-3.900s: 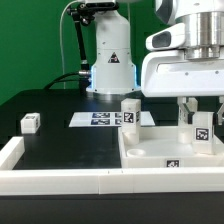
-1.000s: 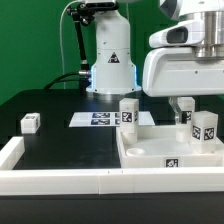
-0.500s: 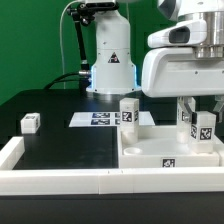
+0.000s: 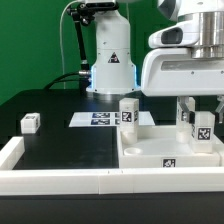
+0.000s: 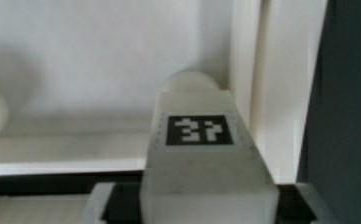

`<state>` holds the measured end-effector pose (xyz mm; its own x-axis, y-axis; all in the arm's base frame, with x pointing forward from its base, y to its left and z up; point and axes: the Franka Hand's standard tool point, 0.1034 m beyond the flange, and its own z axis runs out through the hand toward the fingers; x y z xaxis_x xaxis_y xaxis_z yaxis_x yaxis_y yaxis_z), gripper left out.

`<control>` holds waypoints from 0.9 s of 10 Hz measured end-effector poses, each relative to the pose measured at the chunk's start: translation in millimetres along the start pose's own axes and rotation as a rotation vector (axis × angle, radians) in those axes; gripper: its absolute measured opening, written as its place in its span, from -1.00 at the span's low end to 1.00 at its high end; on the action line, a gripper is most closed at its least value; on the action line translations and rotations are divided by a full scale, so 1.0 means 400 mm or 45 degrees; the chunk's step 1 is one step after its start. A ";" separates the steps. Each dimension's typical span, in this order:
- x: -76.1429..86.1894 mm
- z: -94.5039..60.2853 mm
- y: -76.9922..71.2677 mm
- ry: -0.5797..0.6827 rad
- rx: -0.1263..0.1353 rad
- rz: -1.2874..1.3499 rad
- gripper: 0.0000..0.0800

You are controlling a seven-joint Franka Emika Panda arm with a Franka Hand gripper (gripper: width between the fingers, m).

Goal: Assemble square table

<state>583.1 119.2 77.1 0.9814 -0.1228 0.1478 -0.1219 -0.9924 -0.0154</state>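
The white square slab (image 4: 142, 158) lies flat on the black worktop (image 4: 60, 140) at the exterior view's right, just behind the low white wall (image 4: 60, 180) that borders the front and left of the work area. A tag shows on the slab's near side. Three posts stand upright on the slab: the left leg post (image 4: 129, 112) at its far corner toward the exterior view's left, the right leg post (image 4: 203, 129) near its right edge, and another just behind that one. The claw (image 4: 197, 115) hangs straight down over the right leg post with its fingers (image 4: 184, 110) on either side of the upper part. In the wrist view this post (image 5: 203, 130), tag facing the camera, fills the gap between the fingers, so the claw is clamped on it. A loose leg post (image 4: 29, 123) lies on the worktop well apart, at the exterior view's left. The marker board (image 4: 95, 119) lies flat between that post and the slab, in front of the arm's base (image 4: 110, 62).
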 end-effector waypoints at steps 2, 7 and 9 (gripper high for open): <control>-0.004 0.000 -0.007 -0.001 0.004 0.348 -0.27; -0.003 0.001 0.002 -0.015 0.022 1.103 -0.27; -0.003 0.000 0.002 -0.045 0.038 1.394 -0.27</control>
<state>581.7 118.6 76.7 0.3475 -0.9376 0.0106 -0.9273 -0.3453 -0.1449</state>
